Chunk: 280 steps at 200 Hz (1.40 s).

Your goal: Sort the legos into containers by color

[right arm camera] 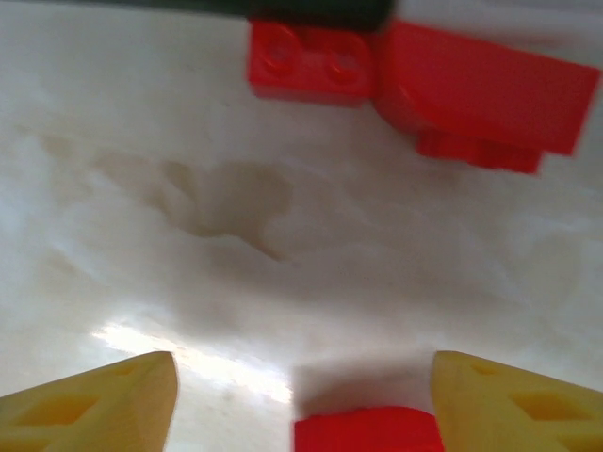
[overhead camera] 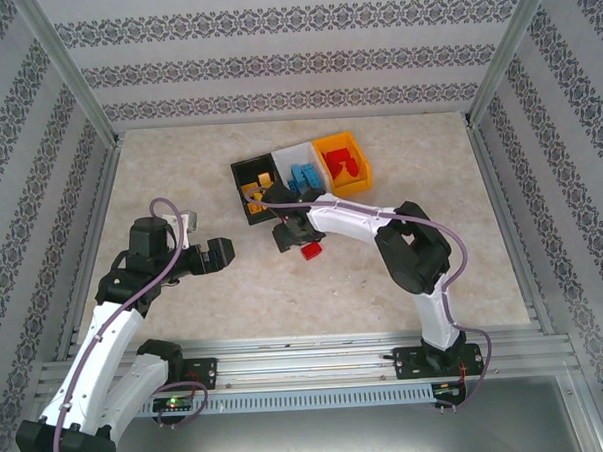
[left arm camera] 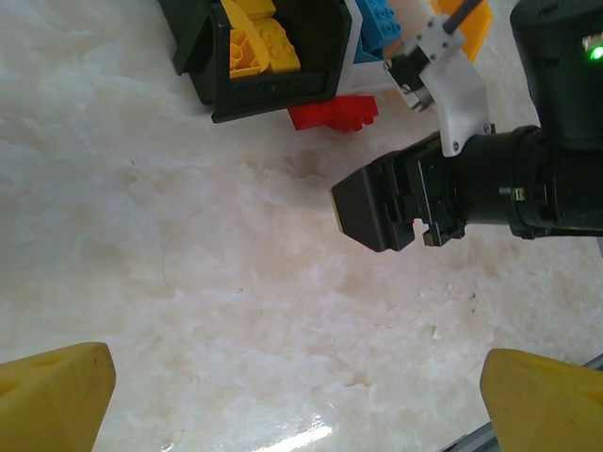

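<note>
Where marbled table [left arm camera: 236, 311] gleams, studded red lego [left arm camera: 334, 113] adjoins black bin [left arm camera: 273, 89].

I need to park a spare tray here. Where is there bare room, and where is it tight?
Bare tabletop lies between the orange-yellow bin and the right wall, and between the left wall and the black bin. Crowded: before the black bin, with the right gripper, red lego and left gripper.

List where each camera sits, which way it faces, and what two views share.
Top external: above and behind the bases, looking down on the table; left arm and right arm show.
Left wrist: low, facing the black bin and right arm; own yellow fingertips at bottom.
Right wrist: close over the table, facing red legos; own fingertips below.
Shared: both wrist views catch red legos.
</note>
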### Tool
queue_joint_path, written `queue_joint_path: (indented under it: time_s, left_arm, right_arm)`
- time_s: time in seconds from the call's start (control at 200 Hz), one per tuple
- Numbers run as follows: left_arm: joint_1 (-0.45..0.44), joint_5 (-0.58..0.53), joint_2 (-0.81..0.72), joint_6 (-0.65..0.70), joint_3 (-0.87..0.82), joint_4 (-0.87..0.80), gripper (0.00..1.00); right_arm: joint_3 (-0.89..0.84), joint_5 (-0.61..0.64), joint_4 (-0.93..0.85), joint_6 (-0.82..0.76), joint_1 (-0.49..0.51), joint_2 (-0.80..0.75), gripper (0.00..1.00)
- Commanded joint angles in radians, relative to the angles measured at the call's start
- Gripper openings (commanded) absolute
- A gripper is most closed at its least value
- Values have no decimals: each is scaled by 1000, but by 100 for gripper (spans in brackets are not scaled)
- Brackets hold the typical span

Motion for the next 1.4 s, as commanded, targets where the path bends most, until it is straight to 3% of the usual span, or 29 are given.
queue_joint_path:
  time_s: [0.0,0.2,0.44,0.565,0.784,0.989,1.224,1.394]
  left_arm:
    - [16,2,-3,21,1,-22,100]
    - [16,6,-2,20,-1,-20,100]
    - [16,2,-3,19,0,-22,100]
    - [16,-1,-3,19,-1,-23,100]
    - [16,-2,-2,20,0,-23,100]
    - [16,0,-3,21,0,-21,100]
    - [16,11,-3,20,0,-19,100]
    - [15,15,-1,20,-2,-15,100]
  right_arm:
    - [-62,100,-73,47,14,-76,77]
    - [-138,12,-14,29,13,-79,83]
    - [-117,-48,27,6,-1,-19,82]
    - [-130,-68,52,16,-14,-19,75]
    - [-165,-37,48,20,-21,-76,47]
    - [-202,0,30,19,-47,-193,46]
    - [-117,20,-30,-53,-204,-336,46]
    - [-60,-15,65,-45,-354,-349,44]
